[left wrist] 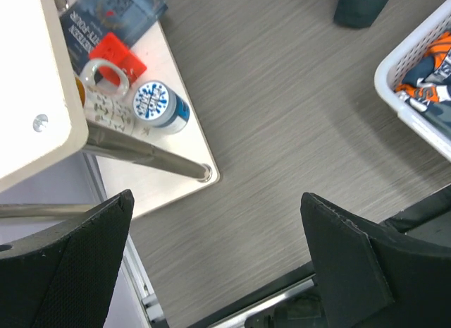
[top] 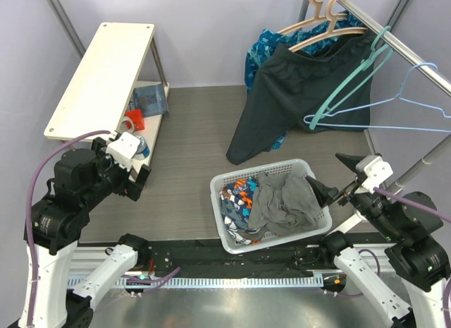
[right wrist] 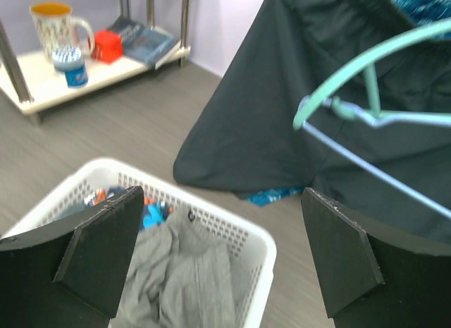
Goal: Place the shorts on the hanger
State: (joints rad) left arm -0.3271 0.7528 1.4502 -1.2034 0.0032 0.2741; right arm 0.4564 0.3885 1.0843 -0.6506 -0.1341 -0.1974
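At the far right corner of the surface, the shorts hang from the hanger. The waistband runs along the hanger's curved arms, and its hook is over the slanted rail. The legs drop toward the surface, with the lower hem ending just beyond the far rim of the basket. Whether that hem rests on the surface or hangs just above it cannot be told.

Judgement: the garment is carried by the hanger alone, so the placement appears complete.

Behind the shorts, a blue leaf-patterned garment shows at the left edge and below one leg. A teal hanger hangs in front of the shorts from the same rail, and a pale-blue wire hanger hangs bare further along.

The basket sits at the near middle of the surface and holds a grey cloth over patterned items. A white shelf stands at the left edge with small items on its lower tier.

The left fingers are spread wide over bare surface beside the shelf's corner, gripping nothing. The right fingers are likewise spread, held above the basket's right rim and facing the shorts, with nothing between them. Both are well apart from the garment, which suits a finished release. The loose teal hanger against the fabric is the only snag risk noted.
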